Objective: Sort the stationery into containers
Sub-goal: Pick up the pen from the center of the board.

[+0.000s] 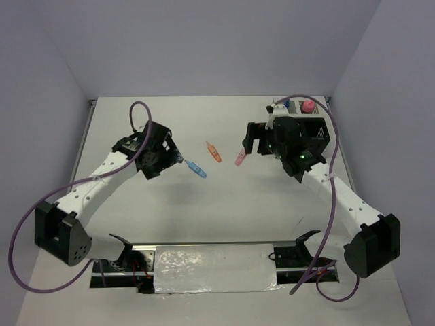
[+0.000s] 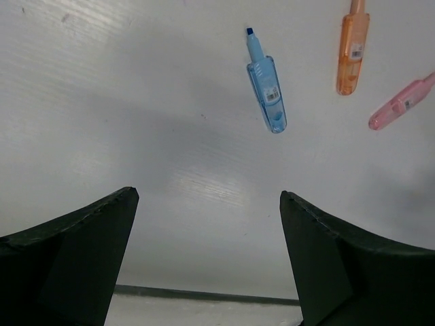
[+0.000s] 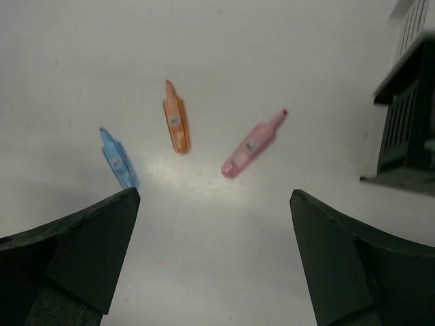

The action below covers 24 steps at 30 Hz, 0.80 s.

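Where the loose pens lie: three highlighters rest flat on the white surface [image 1: 217,217], between the two arms, none touching another.
Blue highlighter [image 1: 196,168]: the leftmost of the three, just beside the left pincer's tips, its uncapped tip pointing away from that wrist camera.
Orange highlighter [image 1: 214,152]: the middle one, slightly farther from the arm bases than the blue one.
Pink highlighter [image 1: 240,159]: the rightmost, angled, close in front of the right pincer.
Left pincer [image 2: 207,197]: spread wide with nothing between its fingers, held above the surface near the blue highlighter.
Right pincer [image 3: 215,193]: also spread wide and empty, with all three pens in its wrist view beyond the fingers.
Black slatted organiser [image 1: 316,129]: at the far right of the surface, partly hidden by the right arm; its corner shows at the right edge of the right wrist view.
Organiser contents: a pink-topped item [image 1: 308,106] and blue-capped items [image 1: 293,104] show at its far side; which compartment they occupy I cannot tell.
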Each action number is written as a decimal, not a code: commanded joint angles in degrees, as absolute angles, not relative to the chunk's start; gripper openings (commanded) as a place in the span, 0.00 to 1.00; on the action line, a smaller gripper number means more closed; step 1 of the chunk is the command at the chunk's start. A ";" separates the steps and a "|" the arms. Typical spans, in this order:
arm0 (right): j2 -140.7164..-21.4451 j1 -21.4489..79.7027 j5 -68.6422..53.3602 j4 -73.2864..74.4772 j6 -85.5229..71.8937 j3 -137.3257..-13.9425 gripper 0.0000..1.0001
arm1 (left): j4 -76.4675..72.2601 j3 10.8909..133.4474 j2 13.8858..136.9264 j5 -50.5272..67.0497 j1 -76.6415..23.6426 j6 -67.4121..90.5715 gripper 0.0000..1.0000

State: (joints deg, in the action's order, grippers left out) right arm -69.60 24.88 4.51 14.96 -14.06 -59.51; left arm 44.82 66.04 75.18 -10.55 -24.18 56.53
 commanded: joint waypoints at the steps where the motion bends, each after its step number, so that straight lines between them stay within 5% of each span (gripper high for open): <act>1: -61.55 25.92 1.77 20.65 -17.14 -55.91 1.00 | 49.21 72.83 83.45 -18.88 -28.38 68.10 0.99; 13: -46.51 31.90 -4.47 33.57 -21.09 -50.11 0.98 | 54.22 93.41 111.25 -17.40 -32.25 77.08 0.95; 24: -44.91 32.61 -5.10 37.97 -16.53 -52.64 0.98 | 51.16 93.70 118.30 -17.32 -32.26 77.96 0.90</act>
State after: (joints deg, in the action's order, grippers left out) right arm -45.19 32.16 -5.17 36.62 -18.85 -50.22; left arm 51.44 93.23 116.81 -17.26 -32.03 76.86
